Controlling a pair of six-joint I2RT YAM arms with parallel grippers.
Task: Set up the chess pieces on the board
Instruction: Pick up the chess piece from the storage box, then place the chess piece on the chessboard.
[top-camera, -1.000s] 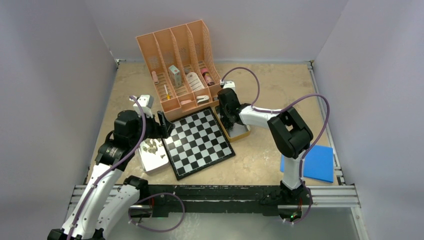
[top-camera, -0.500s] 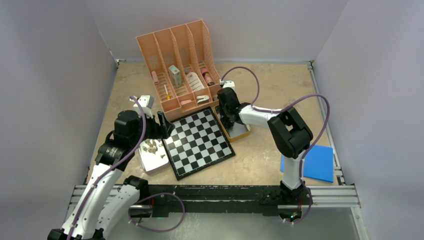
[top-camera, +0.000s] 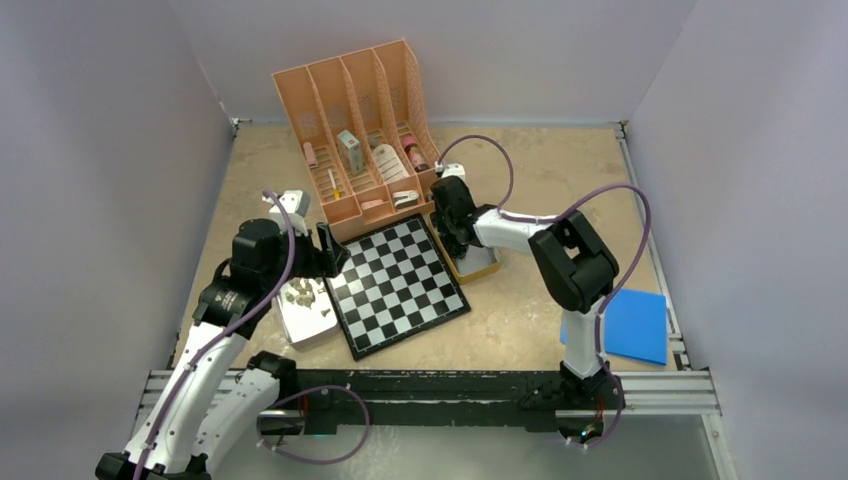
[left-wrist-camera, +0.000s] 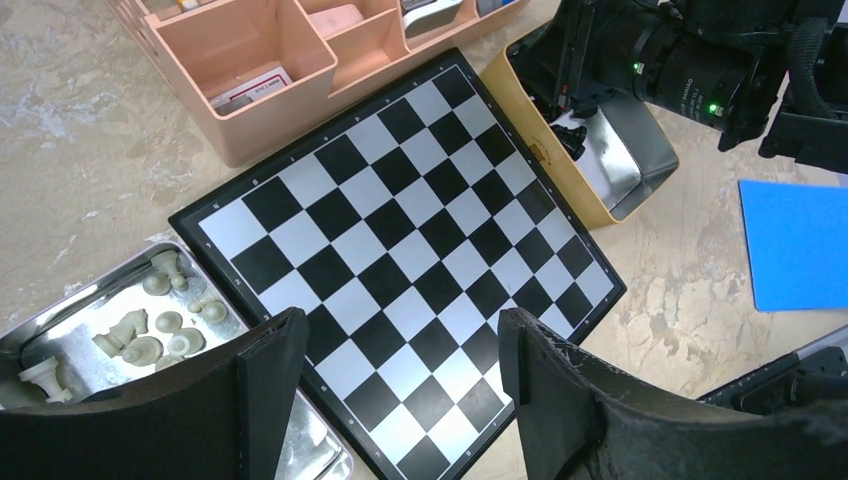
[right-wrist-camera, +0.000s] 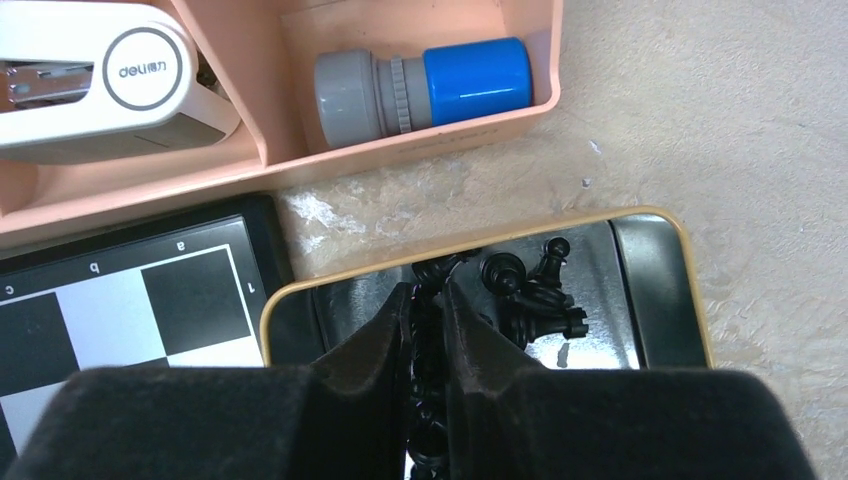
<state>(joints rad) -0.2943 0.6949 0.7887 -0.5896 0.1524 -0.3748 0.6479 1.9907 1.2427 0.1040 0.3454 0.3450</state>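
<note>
Right gripper (right-wrist-camera: 427, 292) is down inside the yellow-rimmed tray (right-wrist-camera: 610, 320), its fingers drawn in narrow and pinching a black piece (right-wrist-camera: 425, 380) that runs lengthwise between them. From where I stand, a small cluster of other black pieces (right-wrist-camera: 530, 290) lies just beside the fingertips, toward the tray's far side. That tray sits on the tabletop touching, or almost touching, the board's (left-wrist-camera: 410, 260) right edge. Just past the tray is the front of the peach organizer (left-wrist-camera: 240, 130), with a white stapler (right-wrist-camera: 100, 80) in one compartment and a blue-and-grey cylinder (right-wrist-camera: 420, 85) in the next.

Left gripper (left-wrist-camera: 398, 335) hangs above the board's far-left corner with its fingers spread wide and nothing between them. Below and to its left, the pale pieces (left-wrist-camera: 150, 330) lie scattered in a silver tray (left-wrist-camera: 75, 325) that rests against the board's left side. The board lies flat and skewed between the two trays, its far corner close to the organizer. A blue sheet (left-wrist-camera: 795, 245) lies well off to the right, near the right arm's base.
</note>
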